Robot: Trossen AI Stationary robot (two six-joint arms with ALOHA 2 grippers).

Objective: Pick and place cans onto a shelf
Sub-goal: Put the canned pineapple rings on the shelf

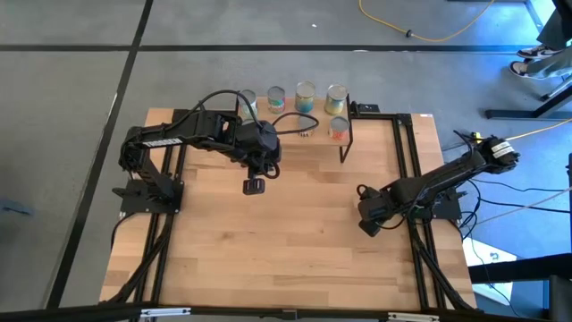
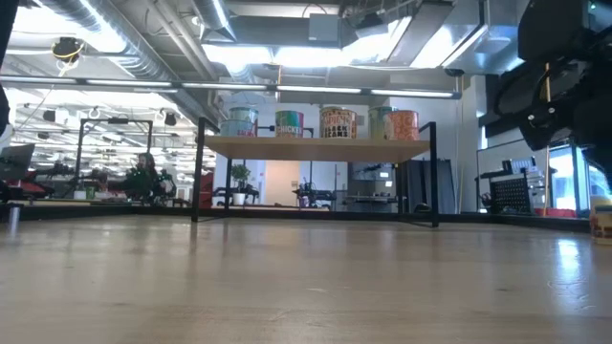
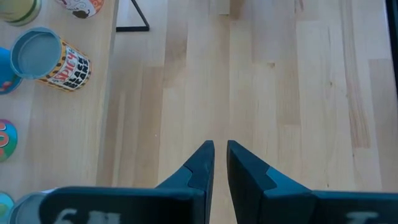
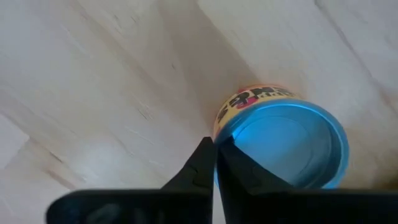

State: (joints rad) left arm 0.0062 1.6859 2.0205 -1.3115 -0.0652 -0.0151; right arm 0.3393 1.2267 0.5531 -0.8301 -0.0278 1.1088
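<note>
One can, with a silvery top and a yellow label, stands upright on the tabletop at the right; it also shows at the low view's right edge. My right gripper points down over it, shut at its rim, and hides it from the high view. Several cans stand in a row on the shelf at the far edge, and two more cans stand in front of them. My left gripper hangs shut and empty above the table's middle. My right gripper comes at the can from above, pointing down. Its fingertips close on the top rim at one side, one finger outside the wall and one over the lid. The can stands upright on the table.
Black rails run along the tabletop's left and right sides. The shelf's thin black legs stand at the far middle. Bare wood lies between the two arms and toward the near edge. A yellow cable lies on the floor beyond the table.
</note>
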